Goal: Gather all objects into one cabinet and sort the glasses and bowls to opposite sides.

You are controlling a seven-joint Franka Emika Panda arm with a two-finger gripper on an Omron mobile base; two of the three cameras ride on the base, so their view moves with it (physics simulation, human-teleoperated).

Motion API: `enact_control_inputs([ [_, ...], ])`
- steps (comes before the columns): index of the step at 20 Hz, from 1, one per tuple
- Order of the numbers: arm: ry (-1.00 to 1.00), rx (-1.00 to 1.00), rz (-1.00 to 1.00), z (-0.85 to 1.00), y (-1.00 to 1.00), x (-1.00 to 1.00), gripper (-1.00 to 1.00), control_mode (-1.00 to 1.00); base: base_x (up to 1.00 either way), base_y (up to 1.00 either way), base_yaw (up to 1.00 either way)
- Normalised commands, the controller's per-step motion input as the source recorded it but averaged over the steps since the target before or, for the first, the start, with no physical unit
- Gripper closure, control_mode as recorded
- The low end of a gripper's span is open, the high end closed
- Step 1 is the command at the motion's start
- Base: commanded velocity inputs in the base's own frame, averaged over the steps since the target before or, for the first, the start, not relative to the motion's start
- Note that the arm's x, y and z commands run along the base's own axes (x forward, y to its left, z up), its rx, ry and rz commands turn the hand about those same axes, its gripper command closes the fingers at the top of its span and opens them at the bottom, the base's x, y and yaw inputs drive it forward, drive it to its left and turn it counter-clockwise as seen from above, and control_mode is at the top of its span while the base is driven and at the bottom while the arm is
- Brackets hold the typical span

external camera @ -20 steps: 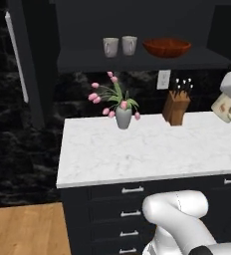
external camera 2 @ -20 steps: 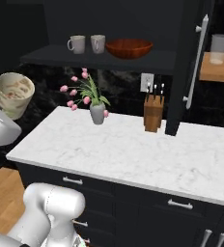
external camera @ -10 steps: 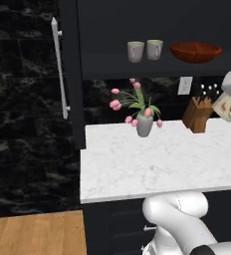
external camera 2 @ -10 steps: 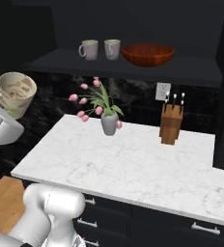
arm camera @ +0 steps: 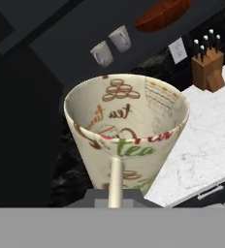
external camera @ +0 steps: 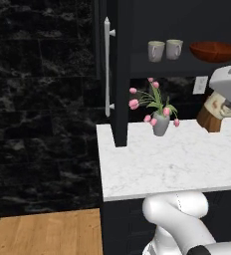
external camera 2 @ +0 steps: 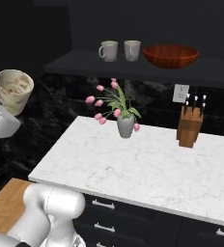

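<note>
Tool [arm camera: 115,196] is pinching the printed tumbler [arm camera: 126,131] low on its near wall, jaws pressed tight on what looks like its thin handle strip; nothing is slipping as far as can be told. The tumbler is hanging in the air, clear of the desk [external camera 2: 147,169], its mouth opening toward the hand camera.

In the right base view the printed tumbler [external camera 2: 15,89] is sitting off the left end of the desk, mouth tipped slightly up, and lower than the cabinet shelf [external camera 2: 75,65].

On that shelf two cream tumblers [external camera 2: 108,50] [external camera 2: 132,50] are standing upright, side by side and near each other but apart. The reddish-brown bowl [external camera 2: 171,55] is resting to their right with a clear gap.

Key relation: the shelf group is lying up and to the right of the tool. The tumblers are on the nearer side, the bowl on the farther side. Bare shelf left of the two tumblers is the closest landing spot.

Judgement: the carry is under way, and the placing has not yet begun. The coming move is calling for a rise above shelf level, then travel rightward.

The cabinet door [external camera: 120,74] is standing open, edge-on, at the shelf's left end. Its bar handle [external camera: 107,67] is facing out, a possible snag on approach.

Vase of tulips [external camera 2: 125,124] and knife block [external camera 2: 189,128] are standing on the desk below the shelf, well under the likely path.
</note>
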Motion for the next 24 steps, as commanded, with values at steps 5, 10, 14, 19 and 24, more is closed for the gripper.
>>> enact_control_inputs([
  [5, 0.05, 0.13, 0.12, 0.00, -0.22, 0.03, 1.00, -1.00, 0.00, 0.00, 0.00],
  [10, 0.09, 0.08, 0.27, 0.00, -0.15, 0.65, 1.00, -1.00, 0.00, 0.00, 0.00],
  [14, -0.17, -0.20, 0.31, 0.00, 0.00, 0.77, 1.00, -1.00, 0.00, 0.00, 0.00],
  [19, -0.34, -0.58, 0.23, 0.00, 0.08, 0.82, 1.00, -1.00, 0.00, 0.00, 0.00],
  [24, -0.36, -0.56, 0.10, 0.00, 0.01, 0.83, 1.00, -1.00, 0.00, 0.00, 0.00],
])
